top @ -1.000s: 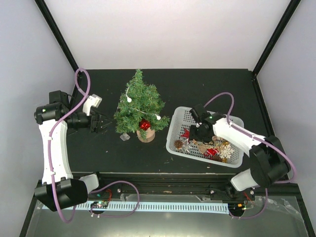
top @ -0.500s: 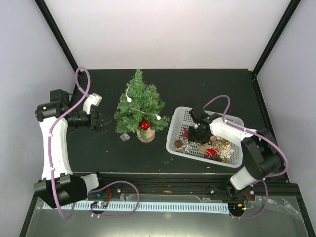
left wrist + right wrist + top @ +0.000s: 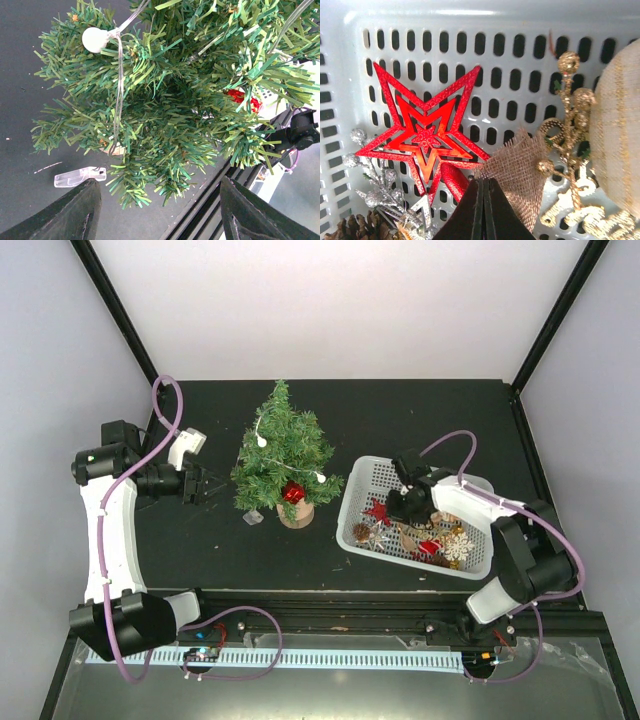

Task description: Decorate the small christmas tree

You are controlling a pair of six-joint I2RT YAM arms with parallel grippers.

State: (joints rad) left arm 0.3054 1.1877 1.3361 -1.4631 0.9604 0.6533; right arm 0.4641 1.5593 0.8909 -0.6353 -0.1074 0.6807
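The small christmas tree stands on the bench left of the basket, beside the partly open, empty left tool; the right tool, closed emptily near the red star, risks merely shoving ornaments aside.

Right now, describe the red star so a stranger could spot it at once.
Start at the white basket right of the tree in the top view. The star lies at its left end. It is red glitter, five-pointed, with a smaller star nested inside; beside it sit a silver sprig, burlap and gold beads.
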